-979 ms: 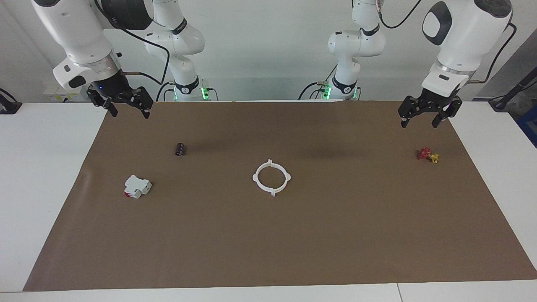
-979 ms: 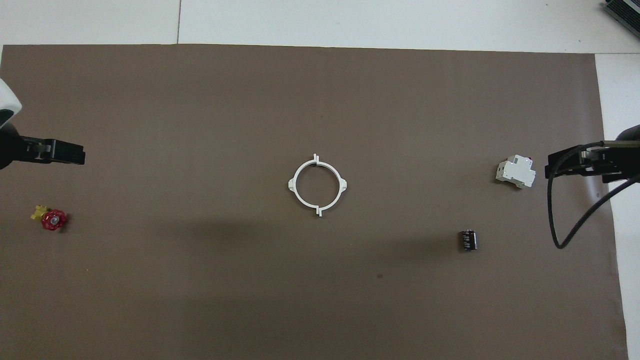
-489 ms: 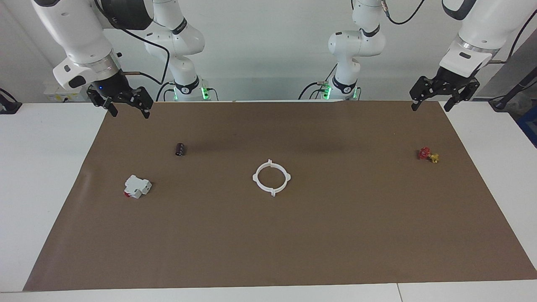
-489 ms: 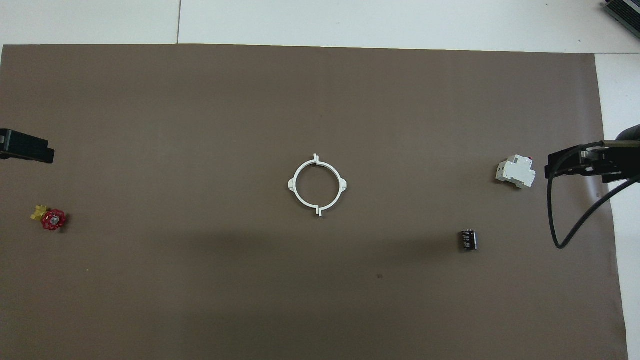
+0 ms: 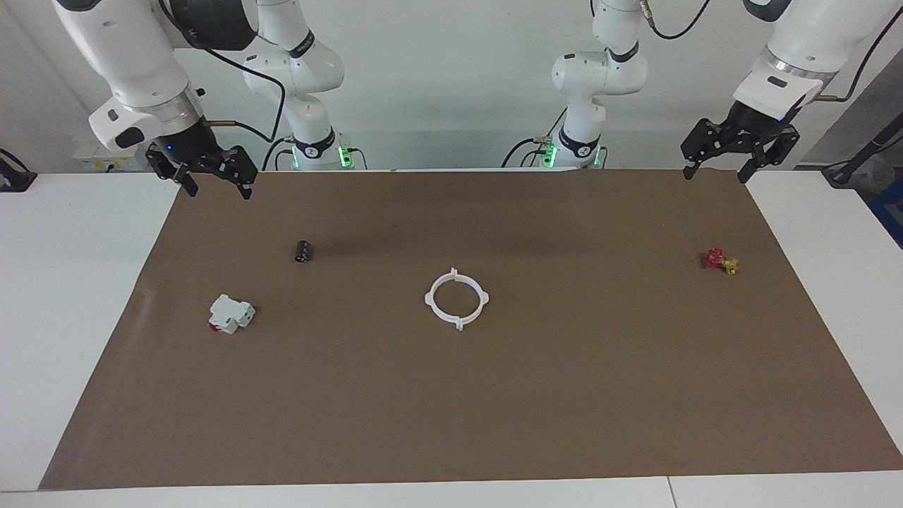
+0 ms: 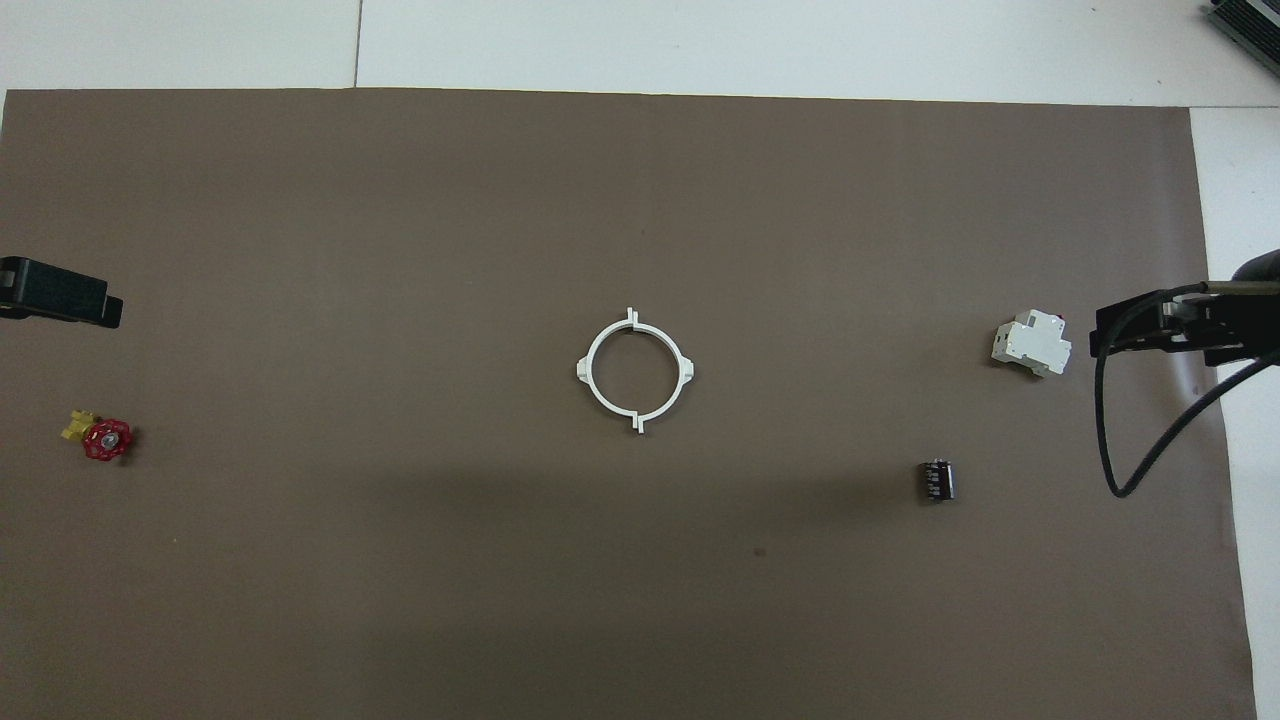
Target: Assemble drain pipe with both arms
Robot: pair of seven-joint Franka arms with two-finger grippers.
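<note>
Joined into one ring, lying flat mid-desk, well apart from both tools and roughly midway between them. Left tool and right tool raised over their own corners of the brown mat, fingers wide, holding nothing; likely parked clear since assembly looks finished.

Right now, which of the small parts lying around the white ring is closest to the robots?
The black cylinder. It lies nearer to the robots than the ring, the white block and the red-and-yellow valve.
</note>
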